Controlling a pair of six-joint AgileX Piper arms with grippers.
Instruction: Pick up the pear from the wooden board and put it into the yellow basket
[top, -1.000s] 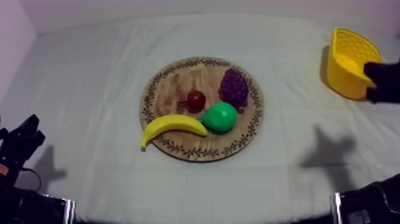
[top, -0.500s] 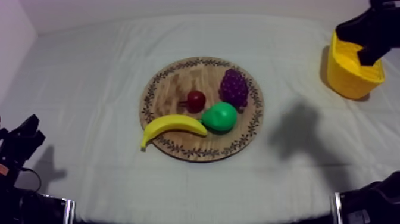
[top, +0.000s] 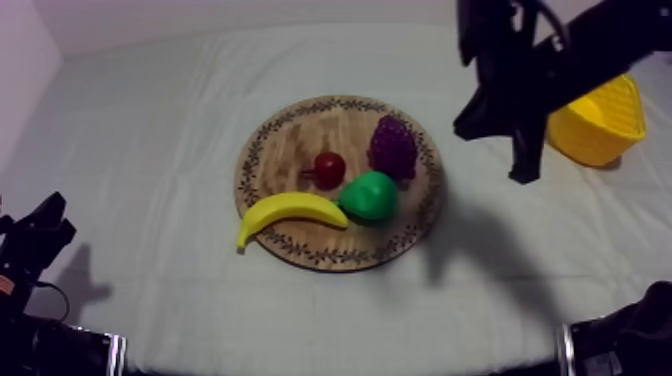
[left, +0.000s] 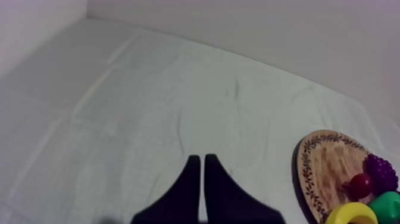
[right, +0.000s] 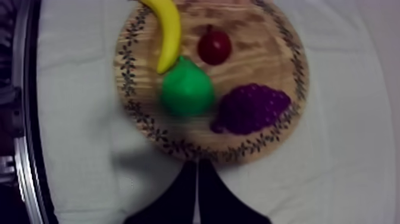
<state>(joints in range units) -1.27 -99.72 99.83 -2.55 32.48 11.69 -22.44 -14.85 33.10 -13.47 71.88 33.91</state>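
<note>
The right gripper (right: 197, 164), pressed together, hung by the board's (right: 265, 56) rim near the grapes (right: 187, 90); the left gripper (left: 200, 159) sat pressed together too.

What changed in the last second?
Right hand swung from beside the yellow basket toward the wooden board, shut on nothing. Left hand, pear, banana, grapes and small red fruit stayed put.

- The right arm (top: 600, 35) hides part of the yellow basket (top: 600, 125).
- In the left wrist view the edge cuts off the wooden board (left: 324, 167), pear (left: 390, 204) and banana (left: 352, 214).
- In the right wrist view the banana's tip runs off the edge.
</note>
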